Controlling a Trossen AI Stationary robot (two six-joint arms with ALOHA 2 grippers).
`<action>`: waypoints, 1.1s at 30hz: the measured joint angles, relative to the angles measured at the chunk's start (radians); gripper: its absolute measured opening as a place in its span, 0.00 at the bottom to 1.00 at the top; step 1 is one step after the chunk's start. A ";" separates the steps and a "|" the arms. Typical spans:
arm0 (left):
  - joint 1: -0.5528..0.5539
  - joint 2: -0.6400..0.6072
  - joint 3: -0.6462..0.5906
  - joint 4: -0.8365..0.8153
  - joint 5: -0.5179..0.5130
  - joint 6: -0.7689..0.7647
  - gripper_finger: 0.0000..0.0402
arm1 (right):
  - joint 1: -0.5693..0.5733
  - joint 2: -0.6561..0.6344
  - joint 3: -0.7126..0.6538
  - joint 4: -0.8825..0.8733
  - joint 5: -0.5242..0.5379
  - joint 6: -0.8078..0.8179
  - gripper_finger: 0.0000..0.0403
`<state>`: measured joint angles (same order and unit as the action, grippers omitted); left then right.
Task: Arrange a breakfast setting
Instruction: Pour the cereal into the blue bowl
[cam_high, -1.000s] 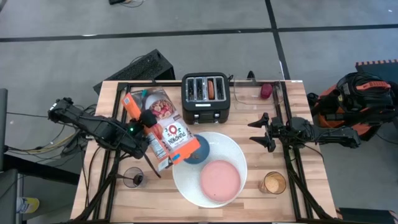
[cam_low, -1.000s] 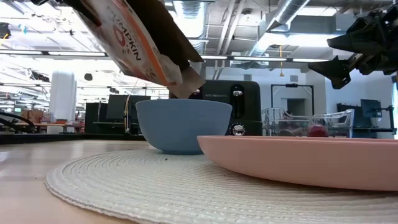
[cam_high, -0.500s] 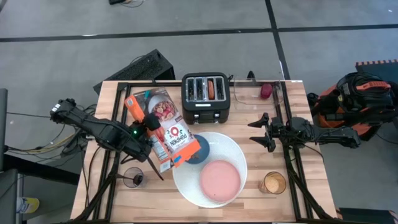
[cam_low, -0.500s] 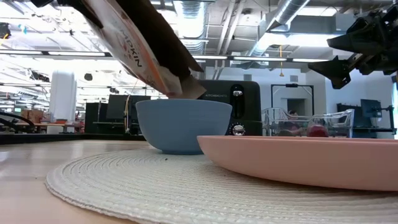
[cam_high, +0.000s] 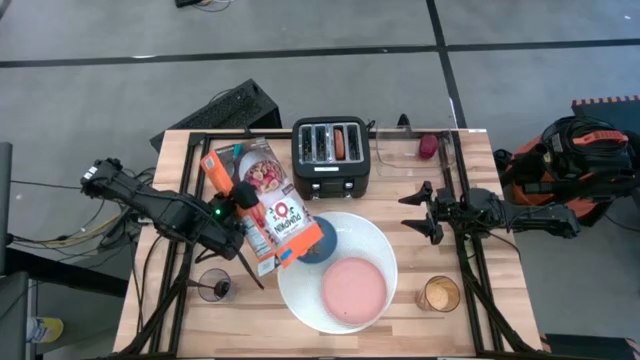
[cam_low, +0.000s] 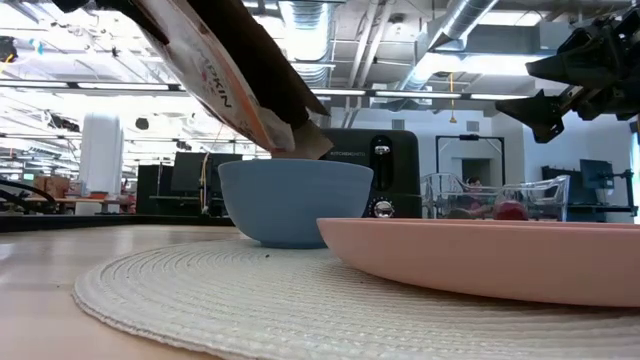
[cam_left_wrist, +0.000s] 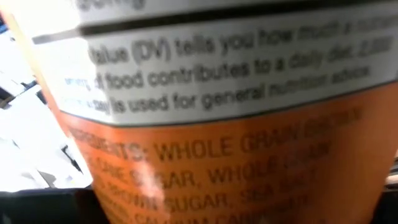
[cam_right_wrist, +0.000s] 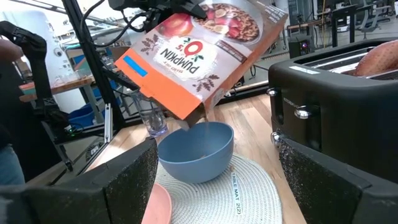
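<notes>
- High view: left gripper (cam_high: 238, 203) pinches the cereal box (cam_high: 262, 205), tilted with its open end over the bowl (cam_high: 318, 241) on the far-left rim of the white plate (cam_high: 372, 240). Saucer (cam_high: 354, 288) sits on the plate's near half. Tumbler (cam_high: 214, 284) stands near the desk's left front corner; toast (cam_high: 340, 142) sits in the toaster (cam_high: 332, 155) at the back edge.
- Right gripper (cam_high: 432, 212) waits spread, right of the plate.
- Low view: box mouth (cam_low: 300, 135) just above the bowl rim (cam_low: 295, 165).
- Left wrist view: box label fills the picture.
- Right wrist view: cereal falling from the box into the bowl.
- Step judged: pouring cereal. Next: tip the box upright and set it on the desk.
</notes>
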<state>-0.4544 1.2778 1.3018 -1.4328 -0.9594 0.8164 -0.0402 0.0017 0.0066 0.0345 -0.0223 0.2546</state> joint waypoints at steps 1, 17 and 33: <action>-0.005 0.000 0.000 0.000 -0.005 0.001 0.58 | 0.000 0.000 0.000 0.000 0.000 0.000 0.88; -0.007 0.000 0.000 -0.008 -0.032 -0.001 0.58 | 0.000 0.000 0.000 0.000 0.000 0.000 0.88; 0.005 0.000 0.000 -0.006 -0.026 -0.004 0.58 | 0.000 0.000 0.000 0.000 0.000 0.000 0.88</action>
<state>-0.4490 1.2774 1.3018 -1.4384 -0.9852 0.8126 -0.0399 0.0019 0.0063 0.0349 -0.0223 0.2546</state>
